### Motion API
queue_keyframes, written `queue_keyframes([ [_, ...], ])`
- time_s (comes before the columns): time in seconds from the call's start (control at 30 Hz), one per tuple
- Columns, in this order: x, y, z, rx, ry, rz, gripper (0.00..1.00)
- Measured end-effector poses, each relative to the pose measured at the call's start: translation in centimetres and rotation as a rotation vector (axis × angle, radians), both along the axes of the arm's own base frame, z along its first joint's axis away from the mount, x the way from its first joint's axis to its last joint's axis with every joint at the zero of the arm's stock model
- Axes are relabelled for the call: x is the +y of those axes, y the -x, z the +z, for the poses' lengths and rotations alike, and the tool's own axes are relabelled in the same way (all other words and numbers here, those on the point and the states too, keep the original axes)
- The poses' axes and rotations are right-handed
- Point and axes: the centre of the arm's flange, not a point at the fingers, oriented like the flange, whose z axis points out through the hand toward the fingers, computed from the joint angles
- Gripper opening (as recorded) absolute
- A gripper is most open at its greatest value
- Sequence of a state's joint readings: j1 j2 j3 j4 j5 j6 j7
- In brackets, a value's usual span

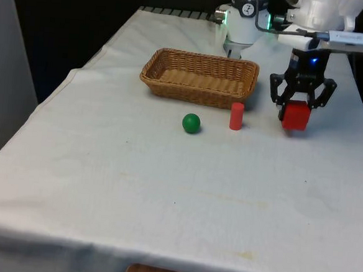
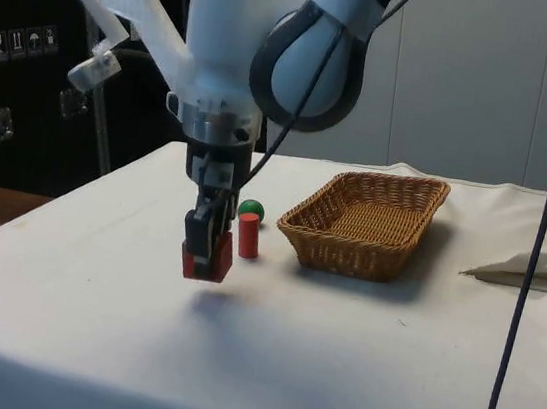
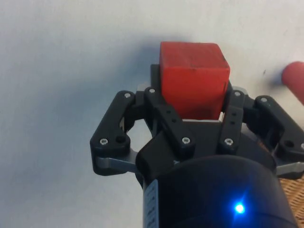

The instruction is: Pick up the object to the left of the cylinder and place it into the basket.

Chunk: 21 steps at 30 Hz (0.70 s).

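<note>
My gripper (image 1: 297,110) is shut on a red cube (image 1: 295,116) and holds it a little above the cloth, to the front view's right of the red cylinder (image 1: 236,115). In the side view the red cube (image 2: 207,256) hangs in the gripper (image 2: 205,248) over its own shadow. The wrist view has the cube (image 3: 192,78) clamped between the fingers of the gripper (image 3: 192,97), with the cylinder (image 3: 294,80) off to one side. A green ball (image 1: 191,123) lies on the cloth to the front view's left of the upright cylinder. The wicker basket (image 1: 191,90) stands behind both.
In the side view the cylinder (image 2: 247,234) and ball (image 2: 251,209) stand between the gripper and the basket (image 2: 348,255). A black cable (image 2: 536,239) hangs down at that view's right. Bare white cloth (image 1: 165,191) stretches towards the table's near edge.
</note>
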<state>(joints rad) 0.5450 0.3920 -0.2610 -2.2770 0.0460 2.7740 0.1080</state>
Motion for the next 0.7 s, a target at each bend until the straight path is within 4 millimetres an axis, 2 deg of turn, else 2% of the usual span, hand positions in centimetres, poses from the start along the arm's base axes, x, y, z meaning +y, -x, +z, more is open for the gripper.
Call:
queue_keyframes([
  [0.7,-2.8,1.5,3.8,-0.001,-0.02,-0.014,0.0],
])
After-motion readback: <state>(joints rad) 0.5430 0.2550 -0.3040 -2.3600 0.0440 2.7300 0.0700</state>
